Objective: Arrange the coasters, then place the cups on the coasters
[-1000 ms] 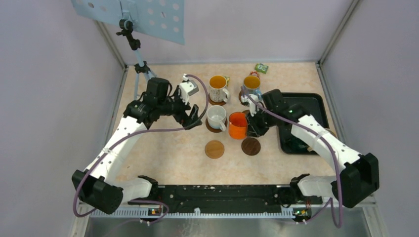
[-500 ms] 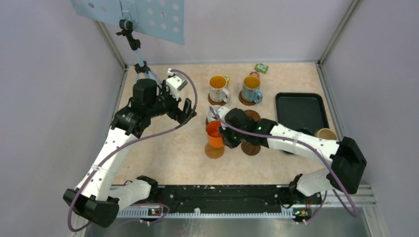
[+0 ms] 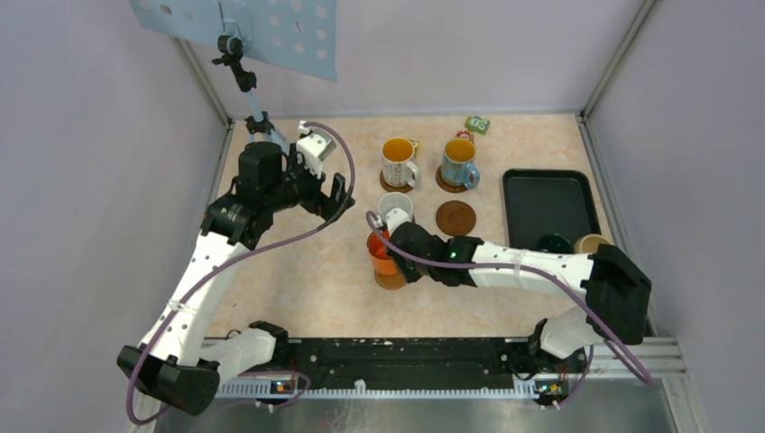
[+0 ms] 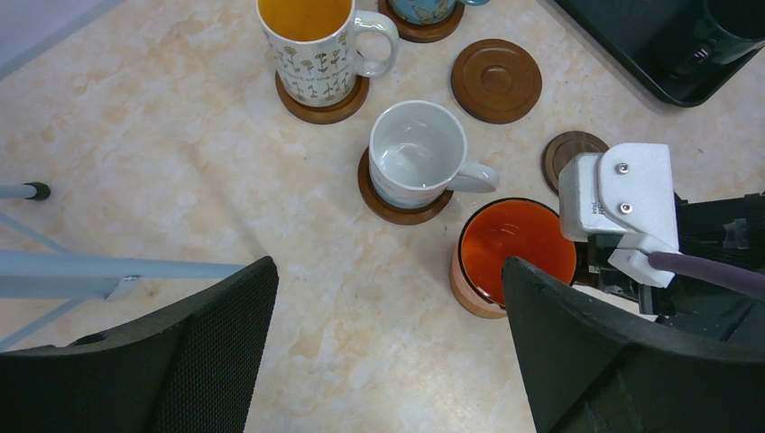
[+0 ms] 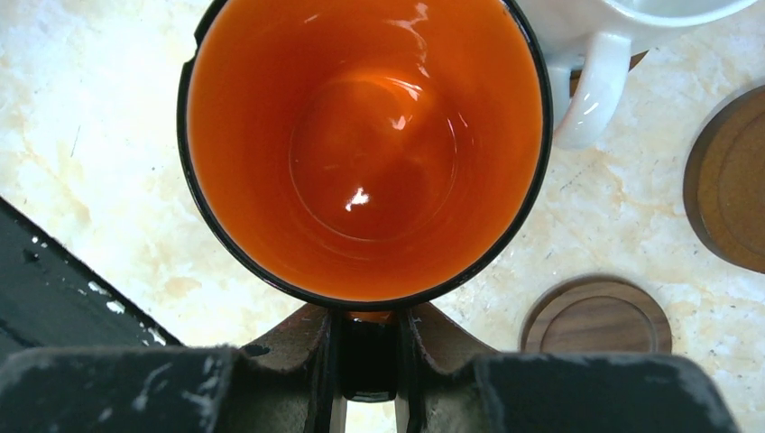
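My right gripper (image 5: 365, 338) is shut on the handle of the orange cup (image 5: 365, 144). In the top view the orange cup (image 3: 382, 253) stands upright over a light-brown coaster (image 3: 391, 282), whose edge shows below it; contact cannot be told. Behind it, the white cup (image 3: 395, 209) sits on a coaster. The patterned cup (image 3: 397, 161) and the light blue cup (image 3: 459, 161) sit on coasters at the back. A dark coaster (image 3: 456, 216) lies bare, and another bare coaster (image 5: 595, 317) lies beside the orange cup. My left gripper (image 3: 338, 194) hangs open and empty, left of the white cup.
A black tray (image 3: 548, 194) lies at the right, with a dark green cup (image 3: 552, 242) at its near end. A beige cup (image 3: 592, 242) stands in the tray. A small green packet (image 3: 477, 124) lies at the back, and a stand's legs (image 3: 262, 126) at the back left.
My right arm carried the orange cup left and nearer, from the bare dark coaster to over the light-brown one. My left arm drew back to the left, still open.
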